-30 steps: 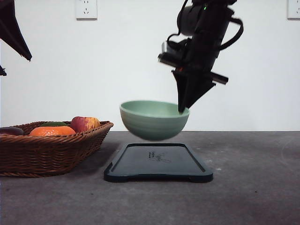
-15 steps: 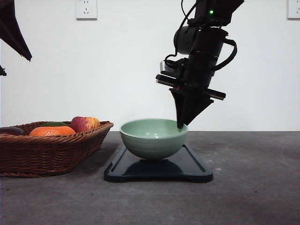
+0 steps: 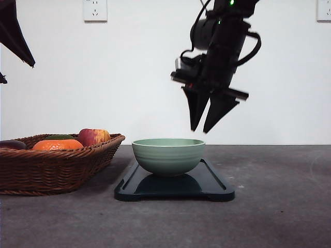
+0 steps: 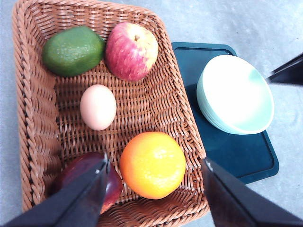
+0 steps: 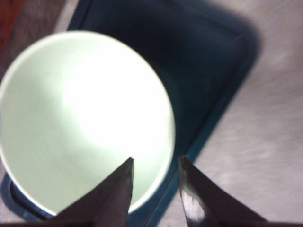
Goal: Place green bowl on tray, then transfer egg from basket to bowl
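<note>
No readable writing or brand mark anywhere in view. Largest: a wide, shallow brown woven wicker basket (image 4: pixel 163 99) on the grey tabletop (image 3: pixel 279 201), to the left in the front view, holding a dark green avocado-like fruit (image 4: pixel 72 50), a red-and-yellow apple (image 4: pixel 131 50), a pale beige egg (image 4: pixel 98 107) lying near the middle of the weave, a bright orange (image 4: pixel 152 164) and a dark purple-red fruit (image 4: pixel 83 172) partly hidden behind a finger. Next: a flat, glossy, near-black rectangular tray with rounded corners (image 3: pixel 214 186), just to the right of the basket, bearing a round pale sage-green bowl with faint ridges (image 3: pixel 168 156) that sits upright near the tray's middle, empty inside. Above the bowl's right rim, clear of it: the right gripper (image 3: pixel 205 131), dark fingers parted a little and holding nothing, tips straddling the bowl's rim line in the right wrist view. Over the basket: the left gripper (image 4: pixel 155 164), fingers spread wide and empty, the orange between them.
</note>
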{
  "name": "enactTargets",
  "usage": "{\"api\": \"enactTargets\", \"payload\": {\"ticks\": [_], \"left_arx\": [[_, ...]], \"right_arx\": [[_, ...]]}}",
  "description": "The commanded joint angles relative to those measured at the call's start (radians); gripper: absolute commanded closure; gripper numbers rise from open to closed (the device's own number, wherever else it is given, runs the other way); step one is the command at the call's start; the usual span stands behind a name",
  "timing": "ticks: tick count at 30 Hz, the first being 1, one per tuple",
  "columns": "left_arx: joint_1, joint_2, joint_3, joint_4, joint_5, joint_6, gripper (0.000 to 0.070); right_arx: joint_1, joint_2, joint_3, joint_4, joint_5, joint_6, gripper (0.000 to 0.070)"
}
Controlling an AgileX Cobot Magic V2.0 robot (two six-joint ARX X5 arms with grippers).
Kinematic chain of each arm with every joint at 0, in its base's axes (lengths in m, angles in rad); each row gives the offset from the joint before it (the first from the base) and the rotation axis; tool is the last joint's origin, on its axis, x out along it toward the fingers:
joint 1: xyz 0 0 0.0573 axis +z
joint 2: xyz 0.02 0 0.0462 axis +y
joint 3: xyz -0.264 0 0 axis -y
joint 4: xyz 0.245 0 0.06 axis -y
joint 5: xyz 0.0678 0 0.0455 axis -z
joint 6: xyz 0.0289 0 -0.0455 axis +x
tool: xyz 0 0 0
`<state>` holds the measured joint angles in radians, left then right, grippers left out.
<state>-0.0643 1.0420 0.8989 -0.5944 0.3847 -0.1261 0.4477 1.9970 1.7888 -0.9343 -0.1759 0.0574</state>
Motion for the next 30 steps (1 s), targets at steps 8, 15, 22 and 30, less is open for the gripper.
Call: {"api": "enactTargets", "payload": {"ticks": [8, 15, 22, 30], "left_arx": [[-0.003, 0.007, 0.026, 0.012, 0.004, 0.005, 0.0309], [-0.003, 0.007, 0.026, 0.012, 0.004, 0.006, 0.0309], [-0.003, 0.007, 0.026, 0.014, 0.004, 0.005, 0.0309], [-0.003, 0.007, 0.026, 0.010, 0.004, 0.003, 0.0309]], "right_arx": [[0.008, -0.277, -0.353, 0.333, -0.007, 0.005, 0.0514], [0.008, -0.518, -0.657, 0.530, -0.007, 0.005, 0.0514], [0.008, -0.762, -0.884, 0.607, -0.006, 0.005, 0.0514], [0.008, -0.995, -1.052, 0.604, 0.007, -0.011, 0.0514]]}}
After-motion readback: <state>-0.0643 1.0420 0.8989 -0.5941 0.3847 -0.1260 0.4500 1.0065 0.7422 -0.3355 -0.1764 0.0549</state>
